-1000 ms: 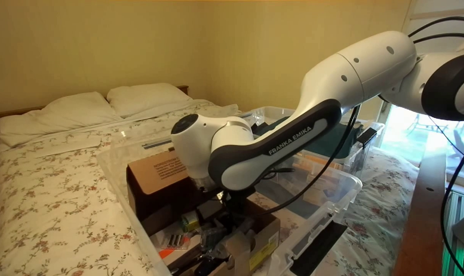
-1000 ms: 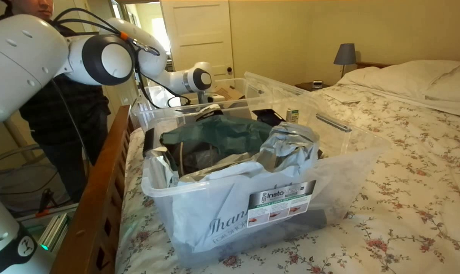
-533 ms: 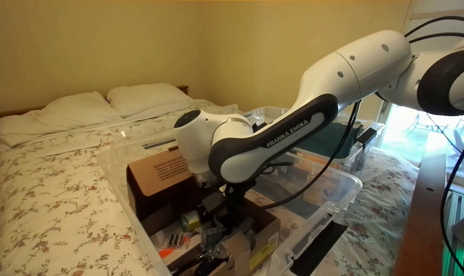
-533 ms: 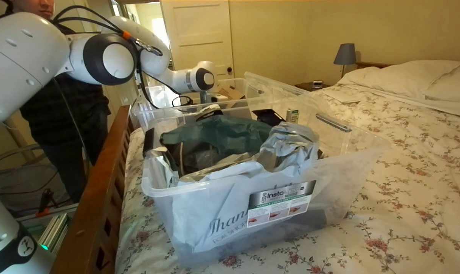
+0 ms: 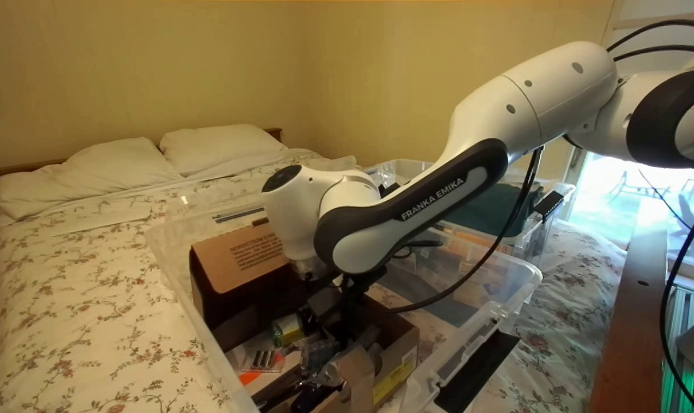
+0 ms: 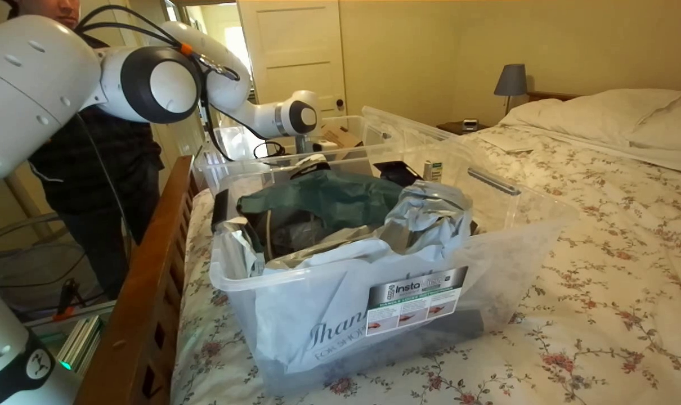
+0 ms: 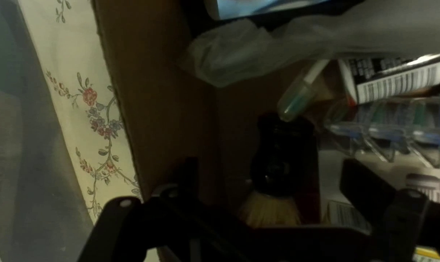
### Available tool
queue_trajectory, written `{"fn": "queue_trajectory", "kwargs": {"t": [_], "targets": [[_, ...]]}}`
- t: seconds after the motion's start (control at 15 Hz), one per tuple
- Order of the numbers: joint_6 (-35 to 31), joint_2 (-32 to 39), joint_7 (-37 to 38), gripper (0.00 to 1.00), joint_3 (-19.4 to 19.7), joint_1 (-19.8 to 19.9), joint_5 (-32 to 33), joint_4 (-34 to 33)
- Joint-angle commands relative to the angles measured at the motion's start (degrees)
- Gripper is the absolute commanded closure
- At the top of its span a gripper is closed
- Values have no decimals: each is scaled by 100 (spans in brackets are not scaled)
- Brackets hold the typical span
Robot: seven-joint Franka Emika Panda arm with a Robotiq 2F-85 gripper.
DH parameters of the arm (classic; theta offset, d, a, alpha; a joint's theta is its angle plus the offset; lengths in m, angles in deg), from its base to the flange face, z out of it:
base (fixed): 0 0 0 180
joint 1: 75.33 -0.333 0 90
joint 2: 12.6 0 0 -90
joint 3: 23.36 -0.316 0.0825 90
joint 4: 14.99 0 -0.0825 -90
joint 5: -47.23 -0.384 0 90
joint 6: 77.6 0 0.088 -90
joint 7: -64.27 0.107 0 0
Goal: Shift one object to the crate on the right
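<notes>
A clear plastic crate with a whitish rim (image 6: 284, 281) holds a green bag and grey-white mailers; it also shows at the back right in an exterior view (image 5: 539, 238). My gripper (image 7: 271, 171) is open and empty, low in a small cardboard box (image 5: 401, 358) inside a second clear bin (image 5: 513, 287). A brush with a black handle (image 7: 278, 160) and pale bristles (image 7: 272, 211) lies between the fingers, untouched as far as I can see. In an exterior view the gripper (image 5: 350, 324) is dark and its fingertips are hidden.
A clear bag (image 7: 234, 51), a clear plastic case (image 7: 391, 127) and a barcoded pack (image 7: 402, 80) lie around the brush. The box wall (image 7: 158, 109) stands close to the left finger. A taller brown box (image 5: 249, 258) stands beside the arm. A wooden rail (image 6: 143, 270) borders the bed.
The arm's wrist and gripper have turned a little, mostly in the first half second. The boxes and crate stay put.
</notes>
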Motion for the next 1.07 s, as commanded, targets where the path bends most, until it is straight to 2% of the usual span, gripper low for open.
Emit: {"fn": "queue_trajectory", "kwargs": {"t": [0.0, 0.47, 0.6, 0.73, 0.8, 0.87, 0.93, 1.0], "targets": [[-31, -123, -460, 0, -45, 83, 65, 284], [343, -385, -750, 0, -174, 295, -247, 594], [139, -423, -752, 0, -226, 308, -258, 657], [219, -380, -877, 0, -336, 277, -277, 528], [402, -395, -655, 0, -184, 140, -84, 549], [439, -446, -508, 0, -150, 175, -112, 657], [619, -468, -180, 0, 100, 50, 117, 739], [470, -482, -161, 0, 128, 80, 166, 825]]}}
